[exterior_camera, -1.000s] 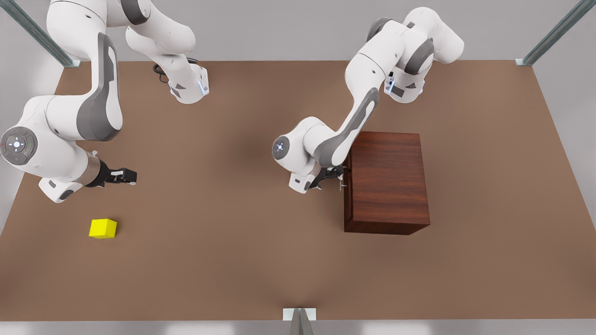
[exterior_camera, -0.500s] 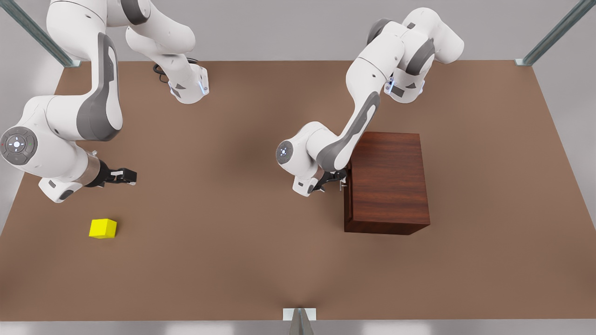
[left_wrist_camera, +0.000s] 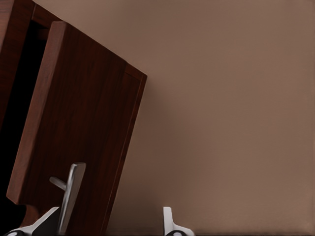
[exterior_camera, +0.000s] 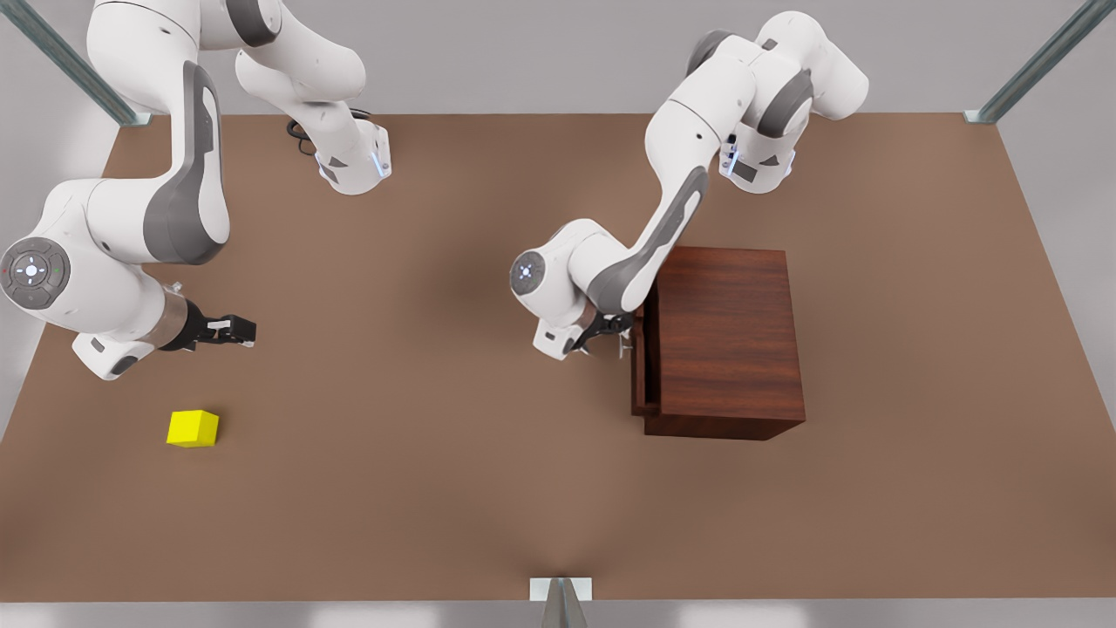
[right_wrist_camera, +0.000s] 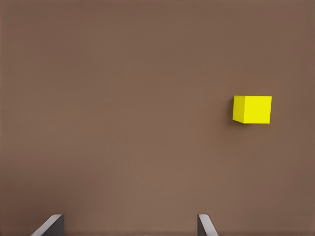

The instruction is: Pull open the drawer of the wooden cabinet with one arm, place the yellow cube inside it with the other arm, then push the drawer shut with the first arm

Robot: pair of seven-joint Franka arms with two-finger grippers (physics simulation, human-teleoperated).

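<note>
Drawer (exterior_camera: 639, 362) slightly out, my left gripper (exterior_camera: 602, 336) at its handle (left_wrist_camera: 69, 199), grip unclear; right gripper (exterior_camera: 235, 331) open, yellow cube (exterior_camera: 193, 428) at its 7 o'clock.

A bright yellow cube (exterior_camera: 193, 428) sits on a plain brown table (exterior_camera: 436, 453), while the cabinet (exterior_camera: 728, 340) and its drawer (exterior_camera: 639, 366) show dark reddish-brown wood grain beside white-and-grey arms.

No readable text, labels, brands or numbers anywhere.
</note>
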